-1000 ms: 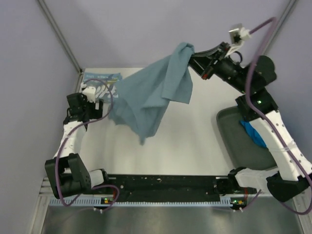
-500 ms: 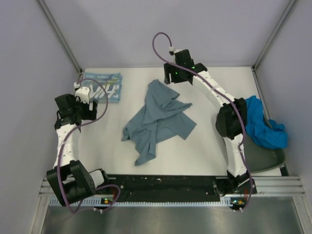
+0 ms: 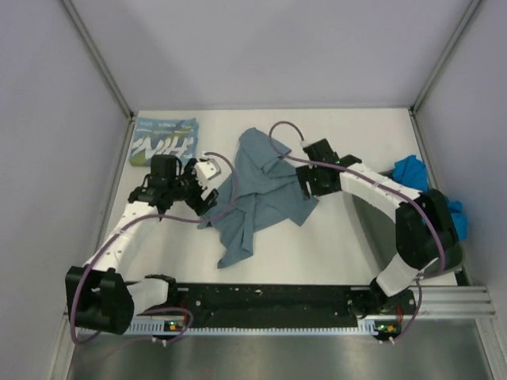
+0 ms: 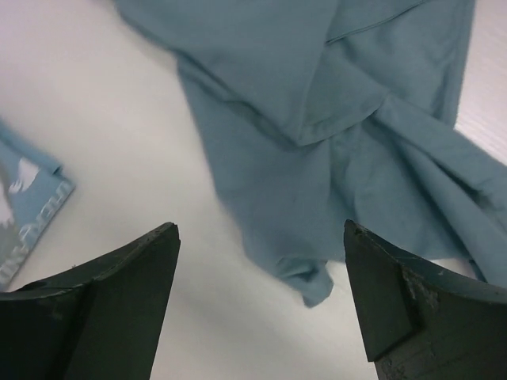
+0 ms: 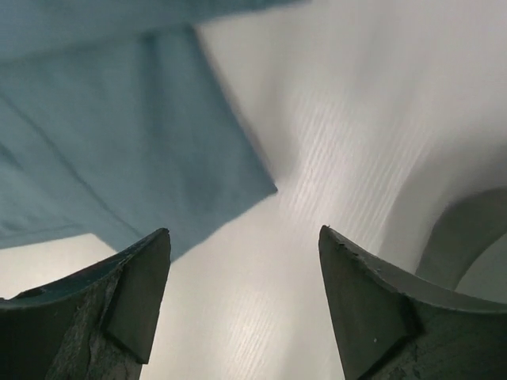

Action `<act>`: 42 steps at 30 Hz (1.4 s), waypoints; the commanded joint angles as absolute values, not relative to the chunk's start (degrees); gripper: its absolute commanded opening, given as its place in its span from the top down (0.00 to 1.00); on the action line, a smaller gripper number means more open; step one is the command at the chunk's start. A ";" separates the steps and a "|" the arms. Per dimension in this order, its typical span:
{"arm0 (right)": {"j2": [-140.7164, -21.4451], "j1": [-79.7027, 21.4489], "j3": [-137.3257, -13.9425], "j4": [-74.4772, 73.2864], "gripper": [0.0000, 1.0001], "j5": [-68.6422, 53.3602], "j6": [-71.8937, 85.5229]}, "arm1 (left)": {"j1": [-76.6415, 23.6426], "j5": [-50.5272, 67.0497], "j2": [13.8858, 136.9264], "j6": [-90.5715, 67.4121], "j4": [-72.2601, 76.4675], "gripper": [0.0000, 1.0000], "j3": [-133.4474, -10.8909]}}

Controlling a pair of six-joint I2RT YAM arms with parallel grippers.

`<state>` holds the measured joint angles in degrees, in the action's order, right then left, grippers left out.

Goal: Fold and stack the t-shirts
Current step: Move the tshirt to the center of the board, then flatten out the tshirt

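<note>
Two grippers: both jaws stand wide apart and empty. Your right gripper has just let go of the cloth it held high a second ago.
Right gripper now: low over the white table, just off the shirt's right hem.
Left gripper: swung in from the far-left corner, hovering at the shirt's left edge.
Plain slate-teal cloth t-shirt: dropped mid-table, lying twisted and crumpled, not flat.
Folded teal t-shirt with white "NIH" lettering: far-left corner, unmoved.
Bright blue crumpled t-shirt: right edge, by the dark grey-green tray, waiting.
Meaning: you've got one shirt folded, I'd say. This one needs spreading flat before any fold.
</note>
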<state>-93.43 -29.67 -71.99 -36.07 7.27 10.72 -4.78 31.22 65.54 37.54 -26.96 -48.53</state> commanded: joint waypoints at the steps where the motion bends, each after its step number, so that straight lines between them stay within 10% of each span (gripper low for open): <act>1: -91.41 -28.31 -62.33 -27.17 0.28 13.09 14.07 | -13.25 28.85 69.77 38.23 -21.02 0.11 -50.27; 7: -94.39 -17.86 -60.21 -27.15 0.53 13.00 15.55 | -19.24 21.19 83.57 36.13 -17.93 0.11 -58.52; 14: -89.74 -9.58 -56.07 -27.60 0.57 18.37 15.21 | -22.84 12.93 95.17 35.68 -17.93 0.11 -66.88; 30: -91.83 -26.01 -54.76 -19.52 0.22 0.18 21.70 | -28.56 9.49 109.24 37.00 -25.92 0.12 -78.04; 35: -98.34 -26.72 -55.28 -14.07 0.31 -2.55 24.08 | -28.48 9.06 108.90 36.48 -26.98 0.46 -78.31; 39: -99.76 -26.72 -55.37 -12.13 0.84 -4.04 24.26 | -28.13 6.51 106.36 34.55 -27.33 1.00 -78.57; 40: -99.49 -26.46 -55.55 -12.13 1.00 -3.69 24.17 | -27.78 6.50 105.13 33.84 -27.68 1.00 -78.49; 42: -97.04 -24.97 -54.94 -12.22 1.00 -2.99 24.69 | -26.90 5.89 101.53 32.18 -28.47 1.00 -78.49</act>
